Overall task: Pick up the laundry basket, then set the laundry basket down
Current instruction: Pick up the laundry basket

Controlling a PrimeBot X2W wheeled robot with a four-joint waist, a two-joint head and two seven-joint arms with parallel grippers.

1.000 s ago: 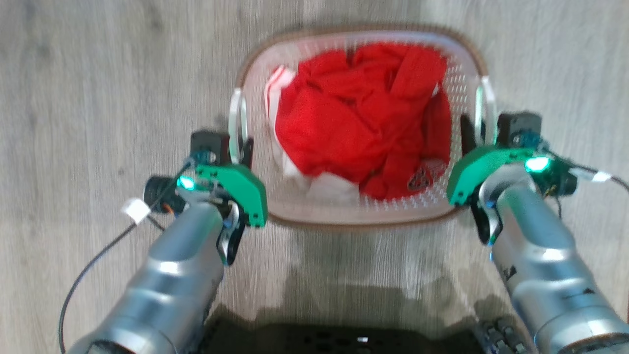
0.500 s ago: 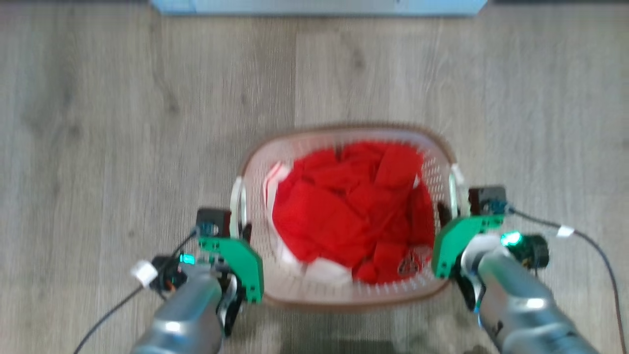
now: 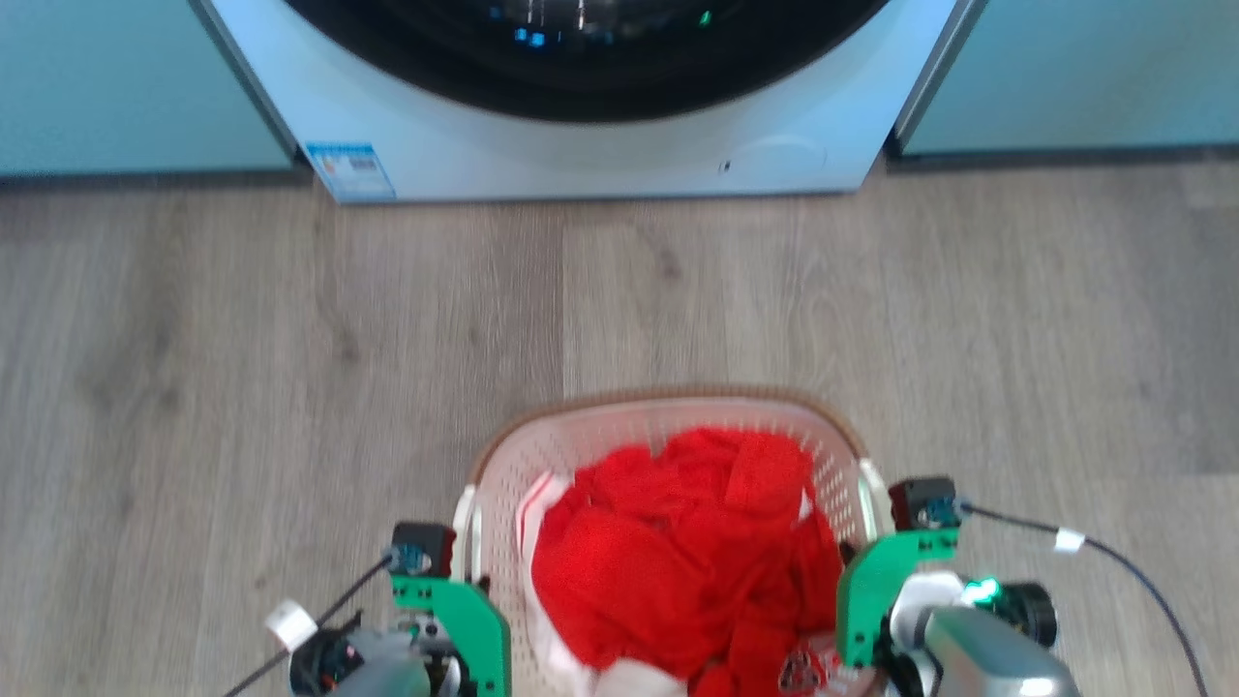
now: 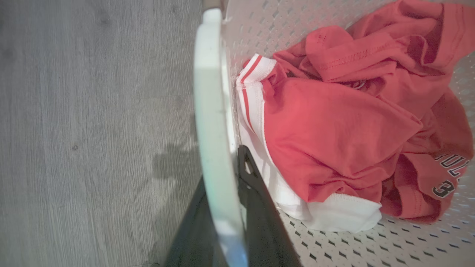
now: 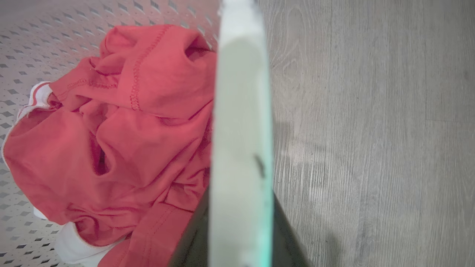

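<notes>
Clamping curved handles (image 4: pixel 213 92) of perforated plastic laundry basket (image 3: pixel 581 450): L gripper (image 4: pixel 222 167), R gripper (image 5: pixel 241 194).

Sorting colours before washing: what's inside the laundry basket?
Crumpled red clothing with white trim and dark lettering lies in the laundry basket. Whatever is beneath it is covered.

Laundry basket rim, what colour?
Brown, topping the white perforated plastic laundry basket; best seen in the head view.

The washer (image 3: pixel 581 145) got cropped up top, its sticker (image 3: pixel 348 171) was too blurry to read. The laundry basket (image 3: pixel 600 450) ran off the bottom edge, and the left gripper (image 4: pixel 222 178) partly hid its handle.
</notes>
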